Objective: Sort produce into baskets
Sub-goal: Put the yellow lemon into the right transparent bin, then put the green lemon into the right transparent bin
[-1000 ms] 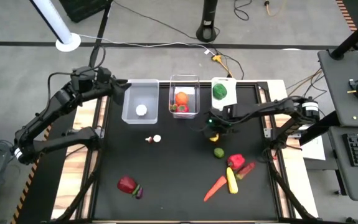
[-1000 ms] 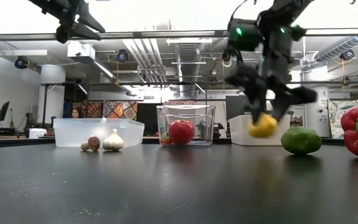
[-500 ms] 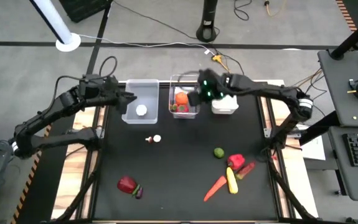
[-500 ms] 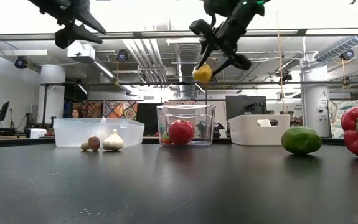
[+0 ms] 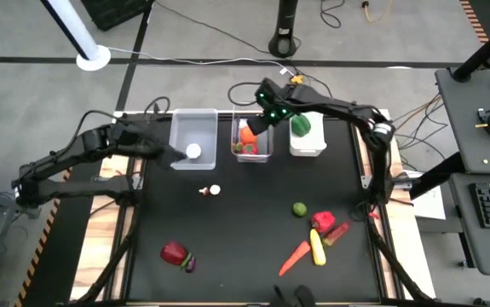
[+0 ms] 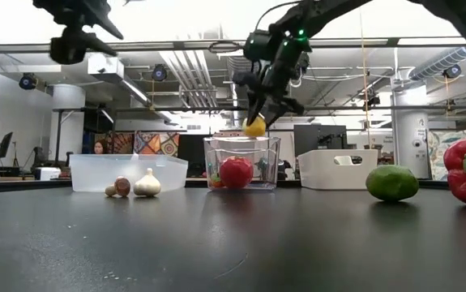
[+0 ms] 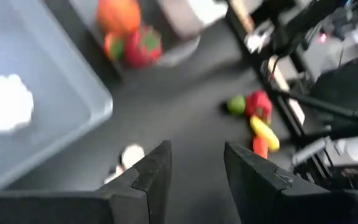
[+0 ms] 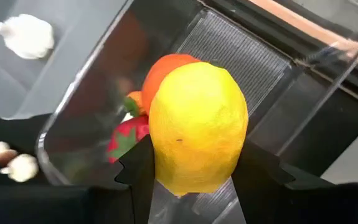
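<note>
Placement step under way: right tool grips lemon above the middle clear basket. Next: lower slightly, release. Left tool, parted, hovers beside the left basket.

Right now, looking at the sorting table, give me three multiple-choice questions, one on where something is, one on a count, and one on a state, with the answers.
1. Where is the lemon?
A. Lying on the table beside the carrot
B. Held above the middle clear basket
C. Inside the white basket

2. How many items lie in the left clear basket?
A. One
B. Three
C. None

3. What state is the left gripper in?
A. Shut on a mushroom
B. Shut on the garlic
C. Open, holding nothing

Answers:
1. B: the right gripper clamps the lemon over the middle clear basket, which holds the orange.
2. A: the high view shows a single white garlic there.
3. C: the left wrist view shows bare table between its fingers.
</note>
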`<action>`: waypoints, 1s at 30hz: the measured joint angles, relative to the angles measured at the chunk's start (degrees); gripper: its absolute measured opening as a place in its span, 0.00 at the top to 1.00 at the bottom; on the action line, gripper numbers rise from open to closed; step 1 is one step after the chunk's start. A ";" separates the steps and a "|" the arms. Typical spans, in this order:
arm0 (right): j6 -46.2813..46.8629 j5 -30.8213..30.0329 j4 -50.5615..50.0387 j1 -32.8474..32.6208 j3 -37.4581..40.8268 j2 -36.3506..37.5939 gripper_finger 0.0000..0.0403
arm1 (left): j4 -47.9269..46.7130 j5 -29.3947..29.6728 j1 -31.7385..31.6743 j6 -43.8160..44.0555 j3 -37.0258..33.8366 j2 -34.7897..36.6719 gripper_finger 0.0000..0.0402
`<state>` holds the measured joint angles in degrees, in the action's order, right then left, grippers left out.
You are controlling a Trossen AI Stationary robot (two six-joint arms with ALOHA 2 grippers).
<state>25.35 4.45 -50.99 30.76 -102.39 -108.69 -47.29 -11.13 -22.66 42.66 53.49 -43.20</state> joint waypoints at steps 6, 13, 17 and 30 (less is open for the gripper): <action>-2.47 -0.08 -0.14 1.12 -1.18 -2.87 0.58 | -6.69 -1.03 2.93 3.90 0.00 -0.20 0.67; -2.89 -1.68 -0.23 1.27 -1.18 -3.45 0.53 | -6.82 -0.88 3.89 3.97 0.00 -0.76 0.67; -2.89 -3.00 -0.23 1.30 -1.18 -3.45 0.47 | -6.80 0.06 3.89 3.93 0.00 -0.96 0.67; -2.87 -2.93 -0.19 1.53 -1.18 -3.47 0.33 | -6.75 0.18 3.89 1.00 0.00 -0.96 0.67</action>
<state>22.48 1.52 -51.18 32.29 -103.57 -112.16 -54.04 -10.96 -18.76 43.66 53.49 -44.16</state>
